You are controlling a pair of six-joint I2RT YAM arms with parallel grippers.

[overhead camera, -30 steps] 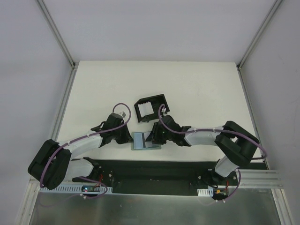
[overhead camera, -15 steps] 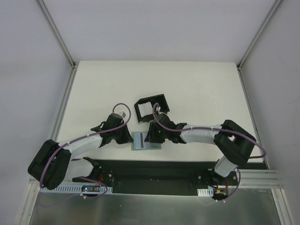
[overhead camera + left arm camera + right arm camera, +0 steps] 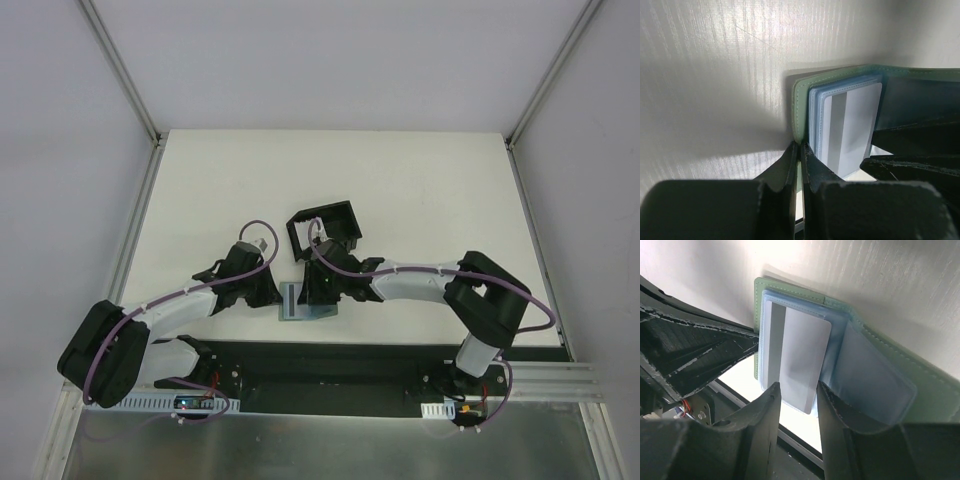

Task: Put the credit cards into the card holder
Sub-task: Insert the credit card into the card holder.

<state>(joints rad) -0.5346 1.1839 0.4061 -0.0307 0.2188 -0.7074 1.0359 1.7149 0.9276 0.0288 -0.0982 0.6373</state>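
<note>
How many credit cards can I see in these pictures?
1: the whitish-grey card with a stripe, in the green wallet's sleeve, seen between the right gripper's fingers. More may hide in other sleeves or the card holder.

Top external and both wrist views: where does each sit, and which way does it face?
Top external: above and behind the bases, looking down on the table; both arms and the card holder show.
Left wrist: on the left arm, looking along the left claw, pinched on the grey-green case.
Right wrist: on the right arm, looking along the right claw, fingers straddling the whitish-grey card.
Shared: both wrist views show that case and card.
</note>
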